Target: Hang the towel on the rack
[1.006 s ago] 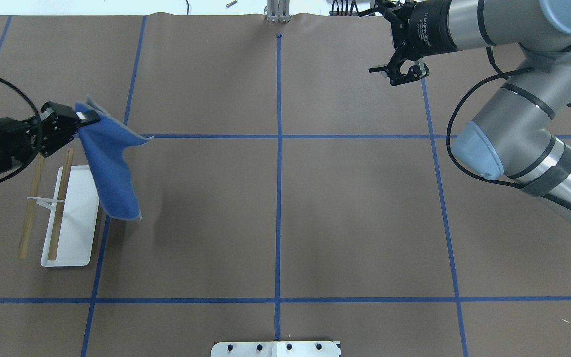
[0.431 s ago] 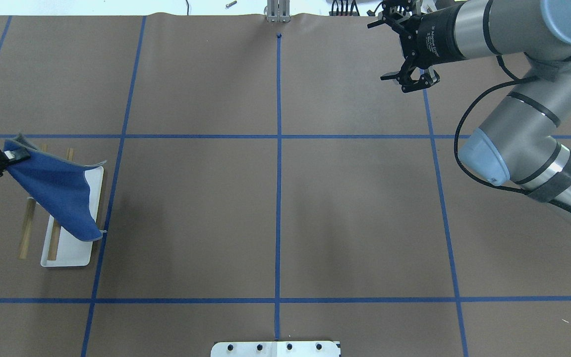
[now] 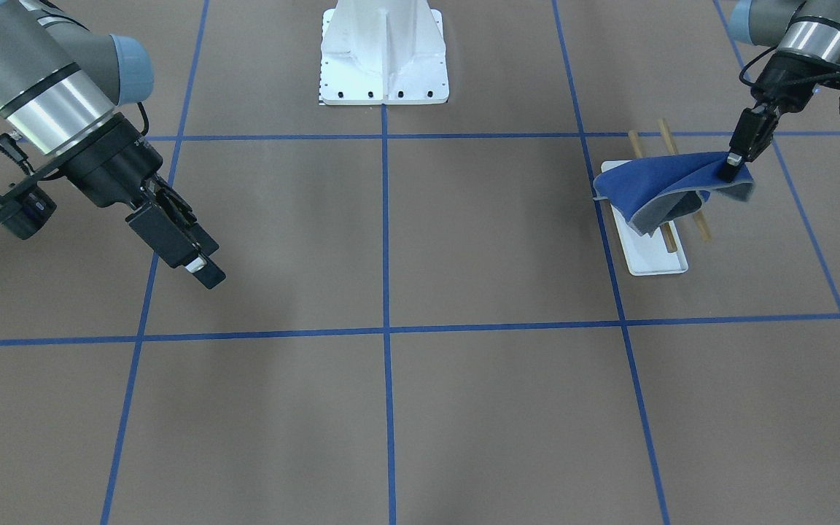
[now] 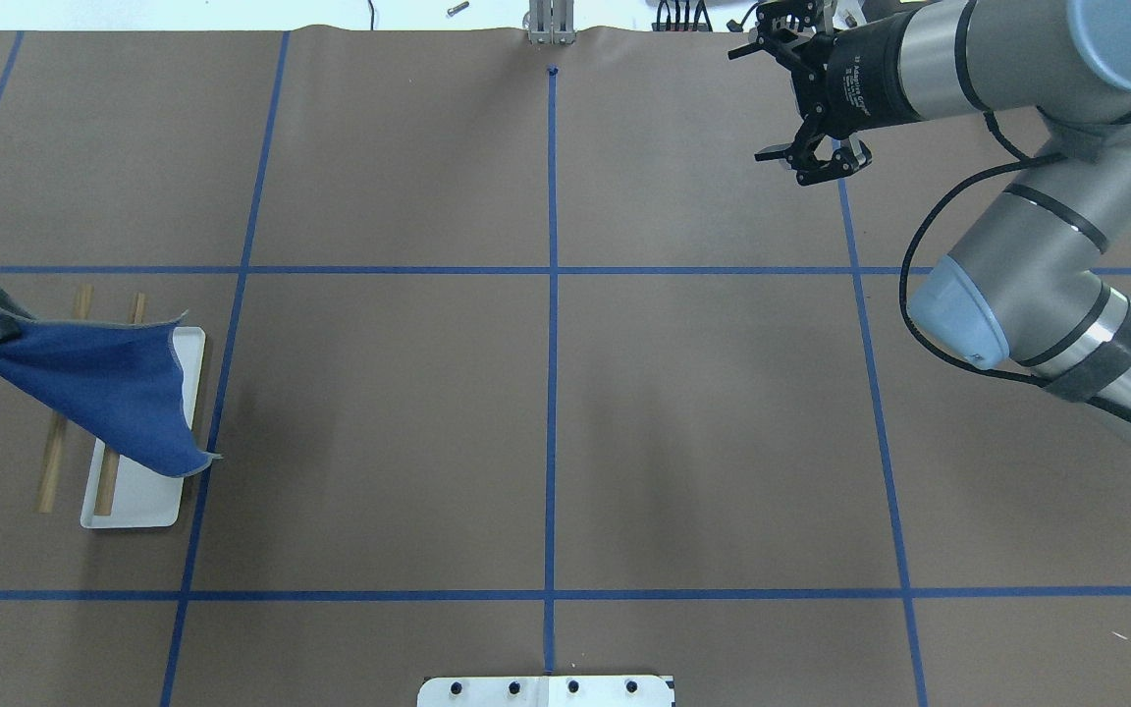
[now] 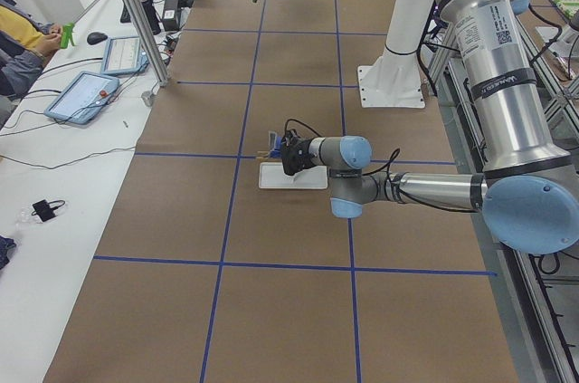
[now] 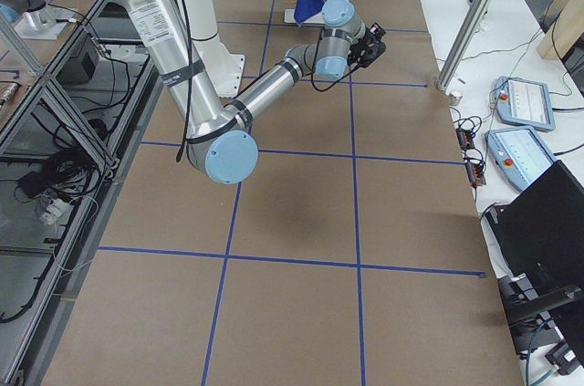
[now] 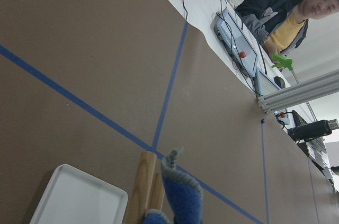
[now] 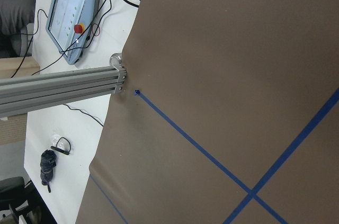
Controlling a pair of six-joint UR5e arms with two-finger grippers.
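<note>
Leftward goes the left pincer [image 3: 730,170], now sliding almost out of the overhead view and dragging the towel [image 4: 104,388] farther across the rack [image 4: 138,501] than a moment ago. It is clamping one corner of the blue cloth and holding it raised beyond the outer rod [image 4: 53,462]. The rest is draping over both wooden rods, and the low corner is hanging just past the white tray's inner edge. Over on the far side, the right pincer [image 4: 811,162] is hovering above the counter [image 4: 546,393], fingers spread, gripping nothing.
</note>
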